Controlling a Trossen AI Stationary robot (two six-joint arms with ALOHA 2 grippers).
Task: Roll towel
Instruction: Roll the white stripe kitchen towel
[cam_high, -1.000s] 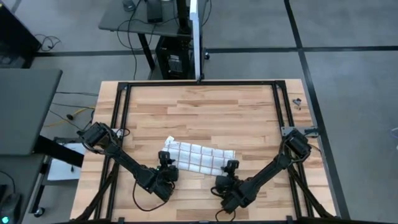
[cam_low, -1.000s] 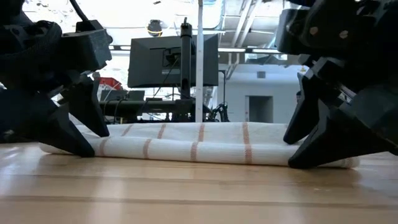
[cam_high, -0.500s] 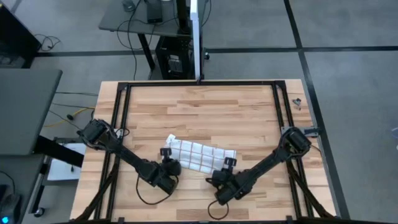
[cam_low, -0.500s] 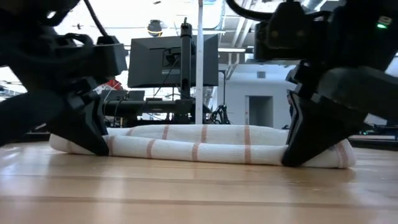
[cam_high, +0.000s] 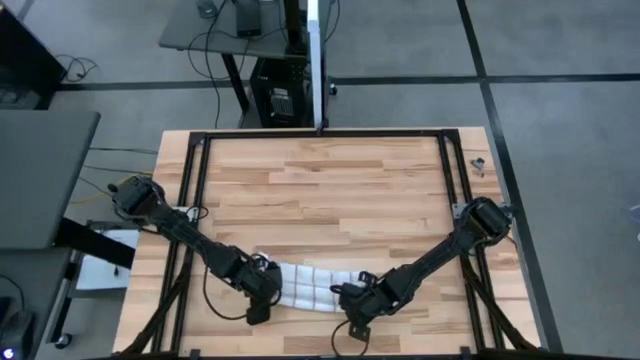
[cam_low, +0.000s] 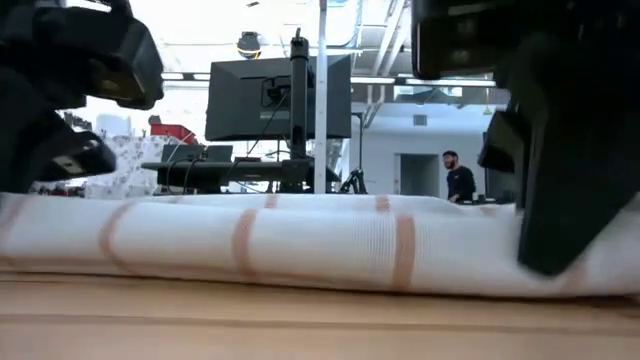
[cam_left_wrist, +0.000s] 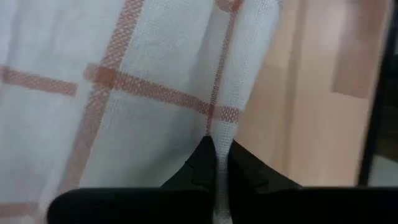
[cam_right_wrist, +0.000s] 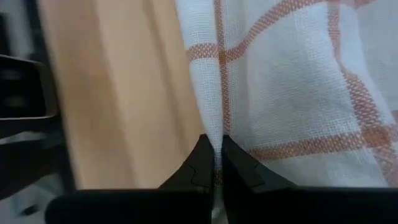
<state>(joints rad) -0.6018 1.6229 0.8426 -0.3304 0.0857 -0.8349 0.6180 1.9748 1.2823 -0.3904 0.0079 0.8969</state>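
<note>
A: Surface? Quick.

B: Wooden plank table (cam_high: 330, 180) with a black frame around it, grey floor on all sides. The towel (cam_high: 305, 283) lies near the front edge, about the middle, as a long narrow band, white with reddish-brown lines.

A: Room?

B: Low view: a dark monitor (cam_low: 278, 98) on a stand behind the table, a white pole (cam_low: 322, 90) beside it, and a person (cam_low: 460, 180) standing far back on the right. High view shows a second desk (cam_high: 240, 22) beyond the table with cables on it.

A: Arms?

B: Both reach in from the table's sides to the towel's ends. The left gripper (cam_high: 262, 290) is at the towel's left end, the right gripper (cam_high: 352, 303) at its right end.

A: Grip?

B: Left wrist view: fingers (cam_left_wrist: 200, 168) pressed together with a thin fold of towel (cam_left_wrist: 124, 93) pinched between the tips. Right wrist view is the same, fingers (cam_right_wrist: 198, 163) clenched on the cloth's edge (cam_right_wrist: 280, 87), bare wood beside it.

A: Anything hard to read?

B: Low view is partly filled by the towel (cam_low: 300, 240), which looks like a thick soft band across the width. Dark arm parts are cut off at both top corners. Can't tell from any view how many layers the cloth has. The towel's ends are hidden under the grippers in the high view.
</note>
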